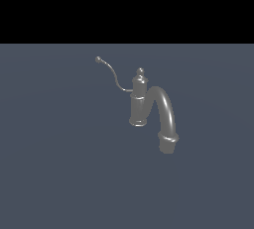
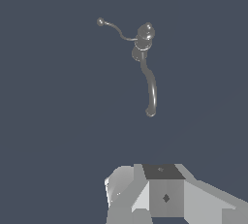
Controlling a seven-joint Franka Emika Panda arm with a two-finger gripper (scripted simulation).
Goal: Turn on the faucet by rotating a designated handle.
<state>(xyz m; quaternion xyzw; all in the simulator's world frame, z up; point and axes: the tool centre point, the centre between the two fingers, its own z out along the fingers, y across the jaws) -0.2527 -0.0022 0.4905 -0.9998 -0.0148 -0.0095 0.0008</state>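
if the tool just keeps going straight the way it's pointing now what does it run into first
Probably the bare grey floor. The faucet sits apart, farther along the wrist view, so likely not it, though depth is unclear.

**Faucet alone on a grey-blue surface**

1 grey metallic faucet [image 1: 139, 105] is seen standing upright on a flat grey-blue floor [image 1: 54, 173]. Its short post is topped by a finial, and a thick arched spout [image 1: 166, 114] is curved down toward the exterior view's right. A thin curved handle [image 1: 112, 74] with a ball tip is extended toward the exterior view's left.
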